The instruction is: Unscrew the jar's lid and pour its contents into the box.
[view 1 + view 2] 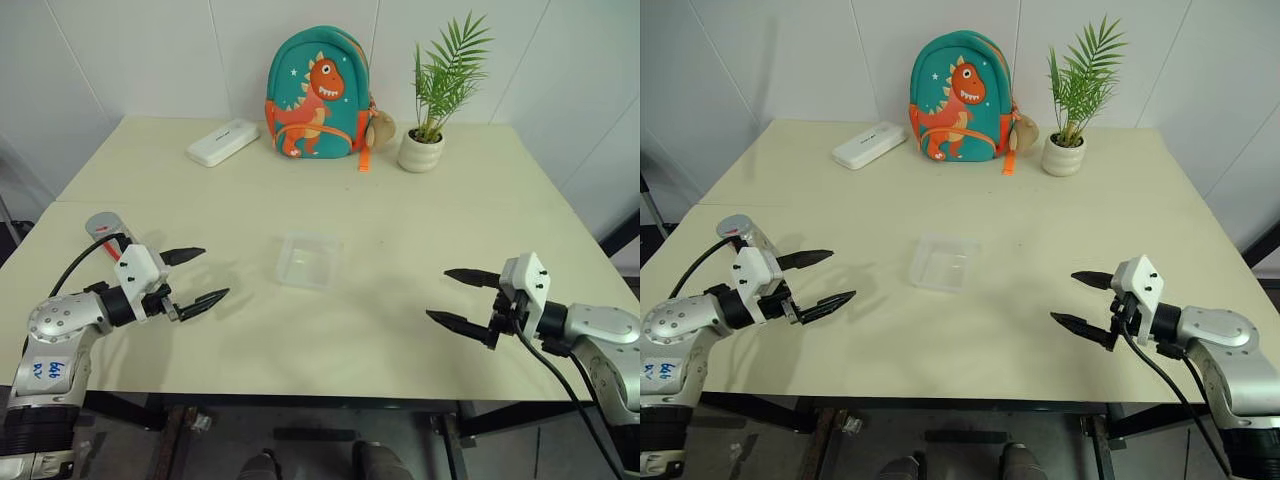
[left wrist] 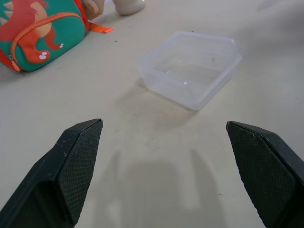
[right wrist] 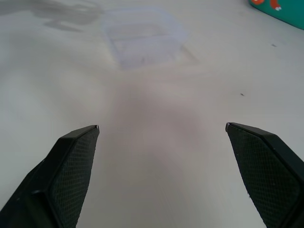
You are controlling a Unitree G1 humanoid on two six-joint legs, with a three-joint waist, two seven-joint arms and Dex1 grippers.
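The jar [image 1: 107,230], a small clear cylinder with something red inside, stands near the table's left edge, partly hidden behind my left wrist. Its lid [image 1: 736,224] sits on top as a grey disc. The contents are partly visible. The box [image 1: 308,259], a clear shallow tray, rests at the table's centre and looks empty. My left gripper [image 1: 215,272] is open above the table, between jar and box, pointing toward the box [image 2: 190,66]. On the right side my right gripper [image 1: 438,293] hovers open and holds nothing, aimed left at the box [image 3: 142,35].
A teal dinosaur backpack [image 1: 318,95], a white plant pot [image 1: 421,150] with a green plant, and a flat white case [image 1: 222,142] line the back of the table [image 1: 330,350]. Its front edge runs just below both grippers.
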